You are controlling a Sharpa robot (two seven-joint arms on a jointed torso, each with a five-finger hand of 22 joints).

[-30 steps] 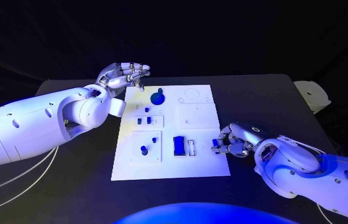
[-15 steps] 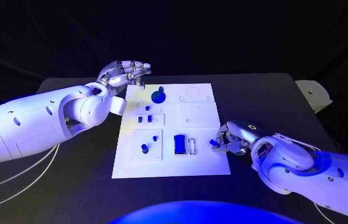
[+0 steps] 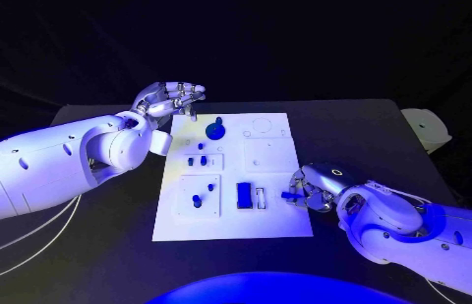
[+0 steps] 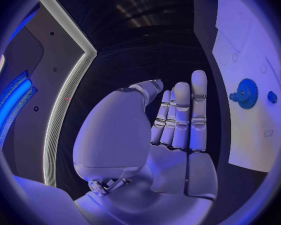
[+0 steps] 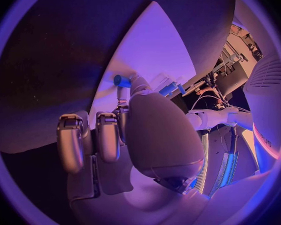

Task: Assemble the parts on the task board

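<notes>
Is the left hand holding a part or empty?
Empty. The left hand hangs at the task board's far left corner; in its wrist view the fingers stand straight with nothing between them.

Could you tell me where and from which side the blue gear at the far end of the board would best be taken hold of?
Probably by its toothed rim, from straight above. The gear appears to lie flat on the board, so its sides offer little; fingers could pinch across the rim. The left hand hovers nearest, holding nothing.
</notes>
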